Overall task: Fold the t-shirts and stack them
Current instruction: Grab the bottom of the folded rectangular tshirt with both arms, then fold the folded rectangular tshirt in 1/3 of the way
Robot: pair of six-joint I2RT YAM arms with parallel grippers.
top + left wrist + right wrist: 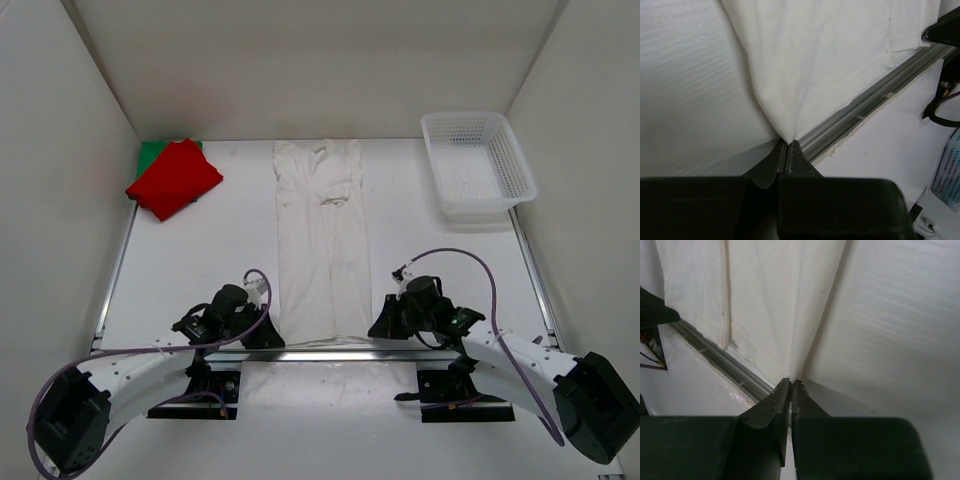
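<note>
Off-white t-shirt (320, 230) lying as a long strip down the worktop's middle, left tool (788, 145) clenched on its near-left corner, right tool (791, 383) clenched on its near-right corner, red t-shirt (176, 178) atop green t-shirt (150, 152) at far-left corner, mesh basket (520, 165) at far-right corner

Plain off-white t-shirt (318, 240), red t-shirt (175, 178), green t-shirt (150, 155), white mesh basket (465, 117).

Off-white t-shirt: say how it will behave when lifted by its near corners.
Probably floppy: the off-white t-shirt peaks into a tent where the left gripper pinches it. Likely to sag between that and the right gripper, being long. Seemingly light, thin cloth.
</note>
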